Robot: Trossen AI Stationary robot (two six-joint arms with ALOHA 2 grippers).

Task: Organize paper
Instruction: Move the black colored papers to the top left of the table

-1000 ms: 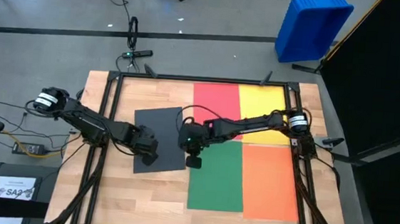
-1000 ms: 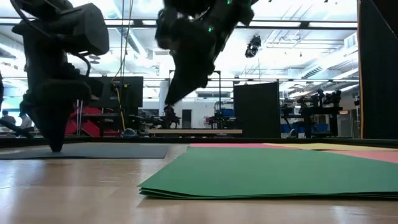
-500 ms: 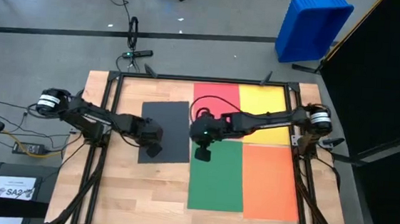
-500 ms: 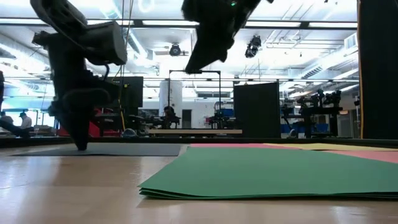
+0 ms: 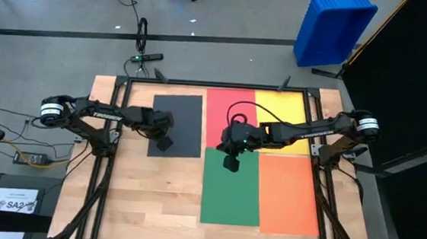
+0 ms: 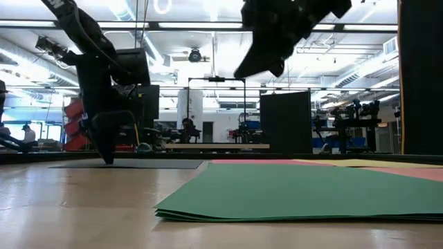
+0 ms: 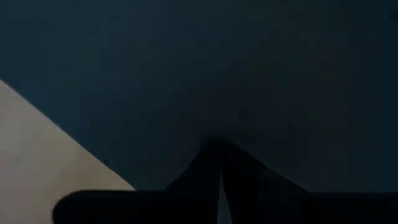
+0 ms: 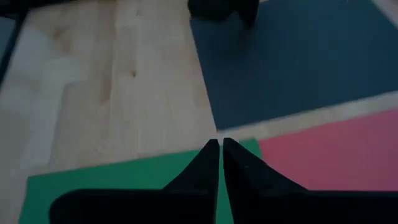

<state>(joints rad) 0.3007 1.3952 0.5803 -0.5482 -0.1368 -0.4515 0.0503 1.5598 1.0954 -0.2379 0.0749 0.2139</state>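
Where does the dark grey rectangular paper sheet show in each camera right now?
High view: dark grey rectangular paper sheet, left of the red sheet, far half of the table.
Low view: thin dark strip at the far left.
Left wrist view: fills most of the picture.
Right wrist view: upper right.
Shared landmark: left gripper pressing on it.

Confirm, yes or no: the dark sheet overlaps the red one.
No: in the high view the dark sheet lies beside the red sheet, edges apart with no overlap.
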